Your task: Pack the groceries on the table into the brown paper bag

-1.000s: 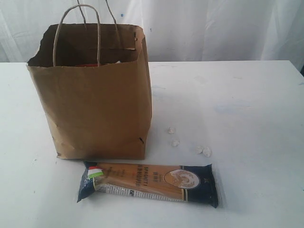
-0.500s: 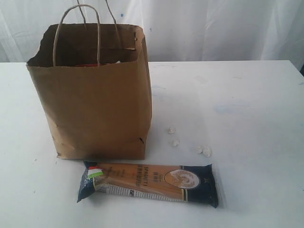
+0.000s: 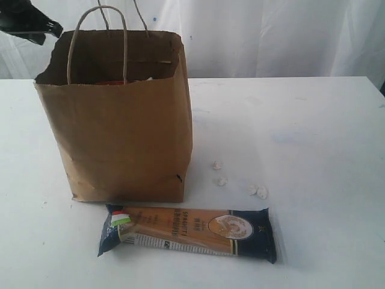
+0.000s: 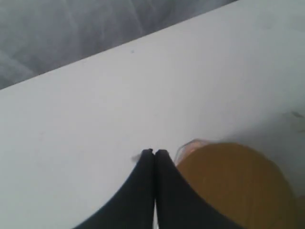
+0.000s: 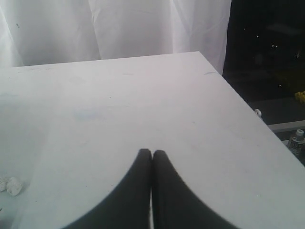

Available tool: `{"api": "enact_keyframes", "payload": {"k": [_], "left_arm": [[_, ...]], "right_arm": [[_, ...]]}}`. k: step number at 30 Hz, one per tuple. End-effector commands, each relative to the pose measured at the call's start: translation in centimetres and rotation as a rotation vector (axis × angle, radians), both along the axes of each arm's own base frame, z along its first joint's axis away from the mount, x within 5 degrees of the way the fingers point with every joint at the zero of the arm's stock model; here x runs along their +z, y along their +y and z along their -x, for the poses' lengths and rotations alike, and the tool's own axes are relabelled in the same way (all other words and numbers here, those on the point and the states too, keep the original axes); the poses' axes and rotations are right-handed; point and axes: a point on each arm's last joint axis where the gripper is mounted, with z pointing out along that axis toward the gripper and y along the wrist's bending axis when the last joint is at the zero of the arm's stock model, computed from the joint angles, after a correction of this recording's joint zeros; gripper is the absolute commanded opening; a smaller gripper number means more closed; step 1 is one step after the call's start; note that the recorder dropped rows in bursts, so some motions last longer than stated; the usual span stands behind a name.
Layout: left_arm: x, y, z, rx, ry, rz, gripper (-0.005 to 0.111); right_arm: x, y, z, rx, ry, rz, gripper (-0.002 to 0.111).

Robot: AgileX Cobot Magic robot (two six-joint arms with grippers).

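The left hand (image 4: 154, 152) is pinched shut, its two dark fingers pressed flat together with nothing between them. Just beside one finger sits a round yellow-brown thing (image 4: 233, 183) with a clear, glassy edge. It is too blurred and too cut off to say what it is, or whether the finger touches it. In the exterior view only a dark bit of the left arm (image 3: 27, 24) shows. It is cropped at the top corner, above and behind the paper bag (image 3: 120, 132).

The bag stands upright on the tabletop (image 3: 313, 132), mouth open, with the far handle running out of the picture. Something red and pale shows just inside the rim, too shadowed to make out. The spaghetti pack (image 3: 187, 232) lies flat in front of the bag, just beside its base, so the bag stands between the pack and the left arm.

The right hand (image 5: 151, 153) is likewise closed tight and empty, over bare tabletop. It does not show in the exterior view. A few white lumps (image 5: 11, 185) lie well off to one side of it, cut by the picture edge. Seen from outside, the lumps are scattered near the bag's lower corner and the far end of the pack.
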Motion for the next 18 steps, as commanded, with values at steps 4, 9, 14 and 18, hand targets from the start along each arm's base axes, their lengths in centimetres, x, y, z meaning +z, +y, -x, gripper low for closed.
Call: {"api": "enact_keyframes", "payload": {"k": [4, 9, 14, 18], "left_arm": [[-1.6, -1.5, -3.7, -0.129, -0.078, 0.116, 0.000], [-3.1, -1.5, -4.8, -0.145, -0.103, 0.087, 0.000], [-5.4, -1.6, -5.6, -0.193, -0.076, 0.055, 0.000], [-6.2, -1.8, -5.9, -0.207, -0.065, 0.070, 0.000]], "right_arm": [[0.0, 0.0, 0.0, 0.001, -0.002, 0.008, 0.000], [0.0, 0.0, 0.0, 0.001, -0.002, 0.008, 0.000], [0.0, 0.0, 0.0, 0.001, -0.002, 0.008, 0.000], [0.0, 0.0, 0.0, 0.001, -0.002, 0.008, 0.000]]}}
